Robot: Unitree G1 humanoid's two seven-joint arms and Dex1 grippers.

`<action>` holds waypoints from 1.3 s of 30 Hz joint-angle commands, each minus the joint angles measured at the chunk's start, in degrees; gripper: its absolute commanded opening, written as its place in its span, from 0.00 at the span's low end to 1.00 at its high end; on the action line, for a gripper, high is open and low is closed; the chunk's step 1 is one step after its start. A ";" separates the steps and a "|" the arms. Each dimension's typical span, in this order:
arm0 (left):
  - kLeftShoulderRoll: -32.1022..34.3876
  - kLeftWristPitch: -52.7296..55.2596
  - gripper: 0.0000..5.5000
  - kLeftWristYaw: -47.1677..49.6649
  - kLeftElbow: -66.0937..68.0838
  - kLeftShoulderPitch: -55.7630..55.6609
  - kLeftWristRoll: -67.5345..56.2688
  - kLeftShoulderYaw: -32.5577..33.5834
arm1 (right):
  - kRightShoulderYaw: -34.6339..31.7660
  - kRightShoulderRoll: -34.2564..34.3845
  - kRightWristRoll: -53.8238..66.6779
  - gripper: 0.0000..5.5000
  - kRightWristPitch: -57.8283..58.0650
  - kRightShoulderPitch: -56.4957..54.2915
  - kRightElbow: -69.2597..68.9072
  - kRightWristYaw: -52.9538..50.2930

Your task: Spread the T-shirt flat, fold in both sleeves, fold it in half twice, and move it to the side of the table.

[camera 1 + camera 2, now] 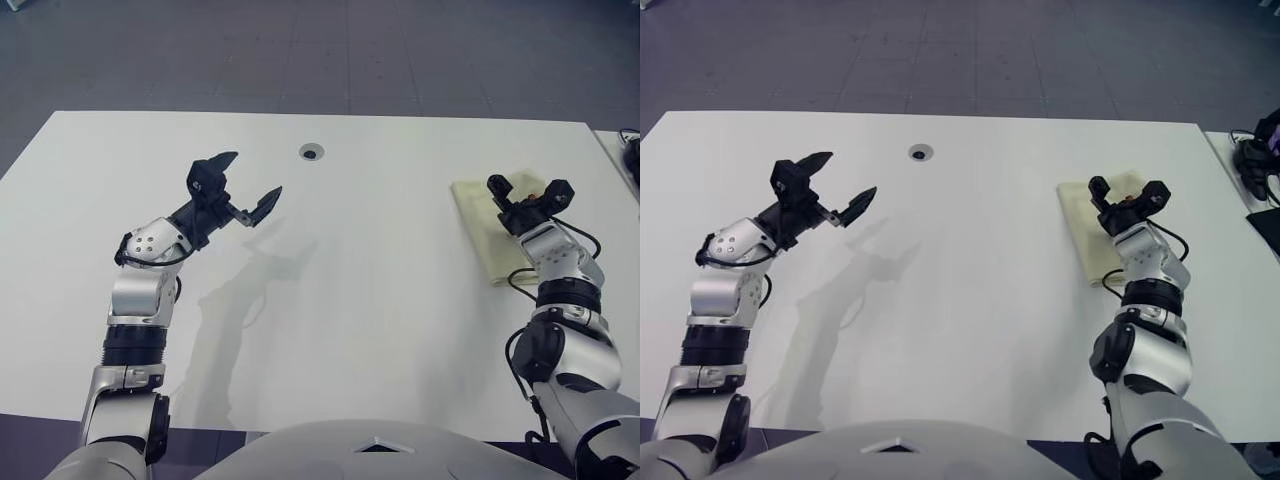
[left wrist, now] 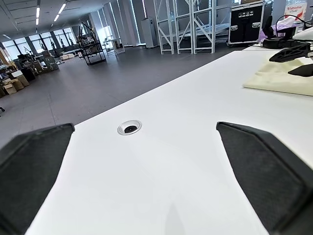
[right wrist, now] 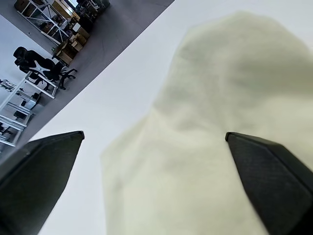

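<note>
T-shirt [image 1: 480, 228]: folded, flat on table [image 1: 380, 300], right of frame.
Feel: likely light, soft, limp; pinch all layers at an edge.
Grip: right end effector [image 1: 528, 190] open above it; left end effector [image 1: 252, 177] open, empty.

The right pincer [image 1: 529, 190] hides part of the folded T-shirt [image 1: 478, 215]; dark gear [image 1: 1252, 160] at the frame's right edge is cropped.
</note>
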 commanded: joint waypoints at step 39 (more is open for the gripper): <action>-18.32 -5.29 0.01 37.70 -23.09 17.07 29.23 -8.28 | 30.25 9.87 -40.31 0.00 -19.91 39.64 -58.80 -4.27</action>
